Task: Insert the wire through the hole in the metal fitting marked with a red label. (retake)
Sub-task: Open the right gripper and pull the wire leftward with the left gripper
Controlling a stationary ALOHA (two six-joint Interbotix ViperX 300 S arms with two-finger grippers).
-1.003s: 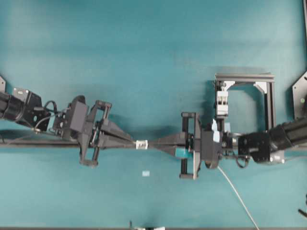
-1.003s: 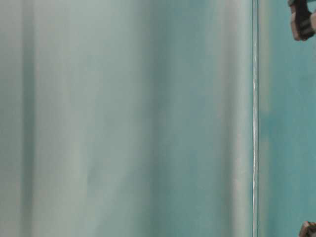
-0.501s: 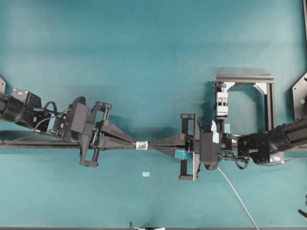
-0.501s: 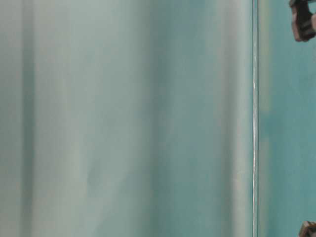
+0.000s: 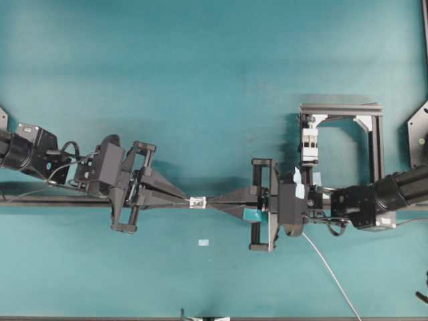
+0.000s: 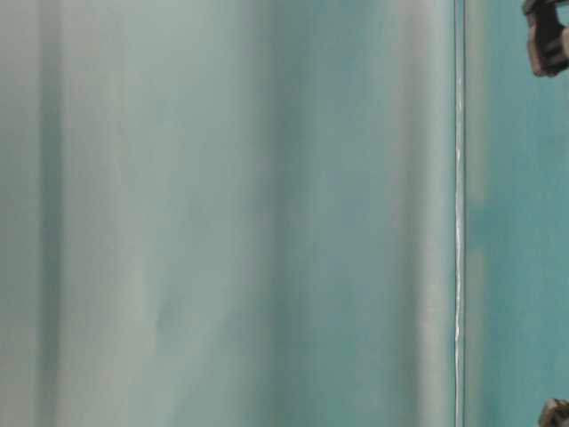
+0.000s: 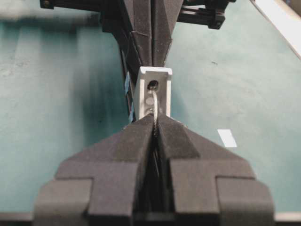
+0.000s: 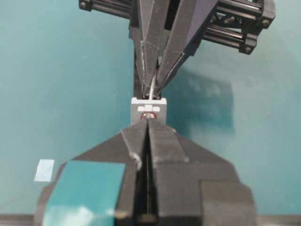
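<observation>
- At counter centre, the left end effector (image 7: 154, 134) stays clamped on the wire (image 7: 154, 101), tip at the hole (image 7: 153, 85).
- From three o'clock, the right end effector (image 8: 147, 123), at the metal fitting (image 8: 148, 109), has just begun loosening; insertion looks nearly complete.

Matt black plastic fingers (image 7: 136, 150) with a rough, layered grain flank a smooth silvery-white metal fitting (image 7: 154, 92); a thin, faintly glossy wire (image 7: 154, 106) crosses it above the matt teal table (image 5: 214, 80).

The blue-green surface (image 5: 200, 80) holds a small pale tape piece (image 5: 203, 243) at lower middle and a black frame (image 5: 348, 134) at right.
</observation>
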